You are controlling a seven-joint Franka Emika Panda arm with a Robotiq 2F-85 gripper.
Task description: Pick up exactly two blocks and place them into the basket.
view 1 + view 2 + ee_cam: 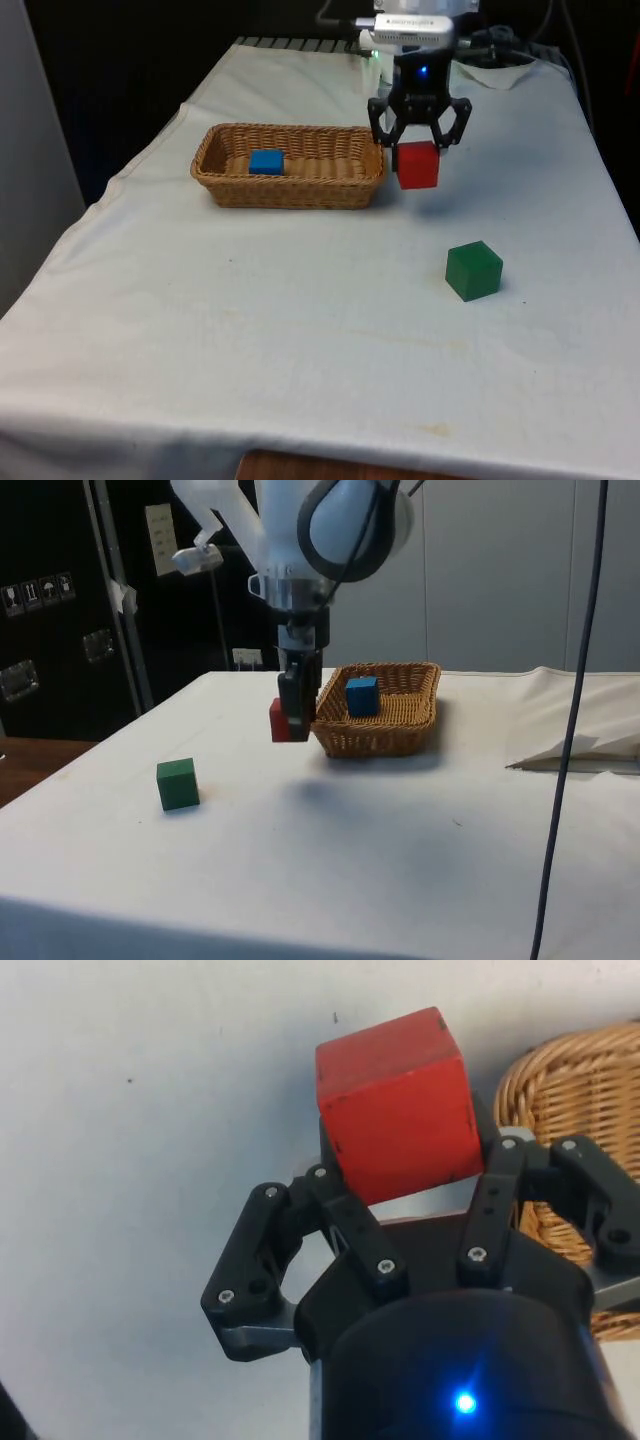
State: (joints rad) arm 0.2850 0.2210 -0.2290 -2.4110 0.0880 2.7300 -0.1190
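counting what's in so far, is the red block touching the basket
Apart. The side view shows the red block held in the gripper above the cloth, just outside the basket rim.

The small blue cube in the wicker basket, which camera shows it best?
The side view: the small blue cube shows unobstructed against the rectangular wicker basket's far wall. The front view also shows it, smaller, near the basket's left end. The wrist view catches a piece of the basket.
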